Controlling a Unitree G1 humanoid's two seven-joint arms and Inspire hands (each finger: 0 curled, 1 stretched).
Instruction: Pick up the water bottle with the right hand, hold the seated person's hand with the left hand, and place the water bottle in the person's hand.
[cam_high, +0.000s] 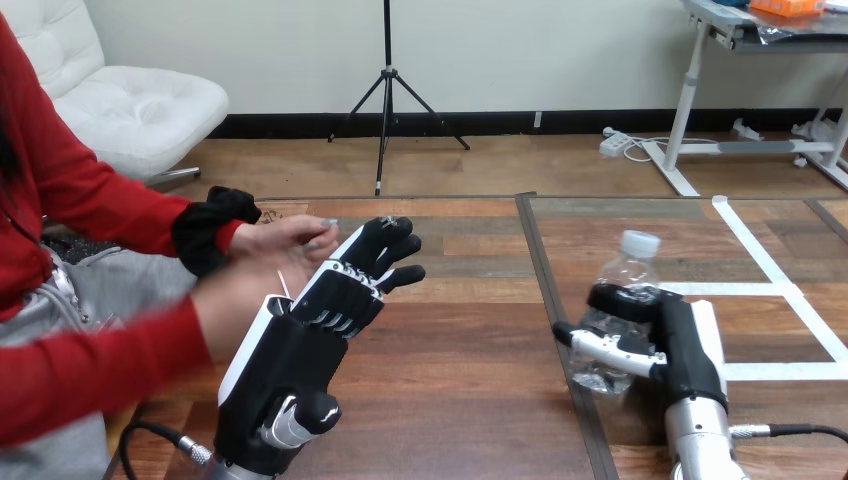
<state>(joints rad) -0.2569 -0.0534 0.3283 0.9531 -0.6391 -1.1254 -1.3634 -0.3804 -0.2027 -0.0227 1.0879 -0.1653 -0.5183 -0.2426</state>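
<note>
Looking across the wooden table (460, 400), you find your right hand (685, 352) at four o'clock, fingers and thumb curled round the water bottle (628, 278), which stands upright with its white cap (640, 242) on; you cannot tell what it holds. White tape lines (770, 265) lie toward two o'clock of it. A dark seam (548, 300) runs between your hands. At eight o'clock your left hand (290, 350) is spread, fingers straight toward one o'clock; the person's farther hand (285, 240) lies by its fingertips, the person's nearer hand (232, 310) at its nine o'clock side, contact unclear.
</note>
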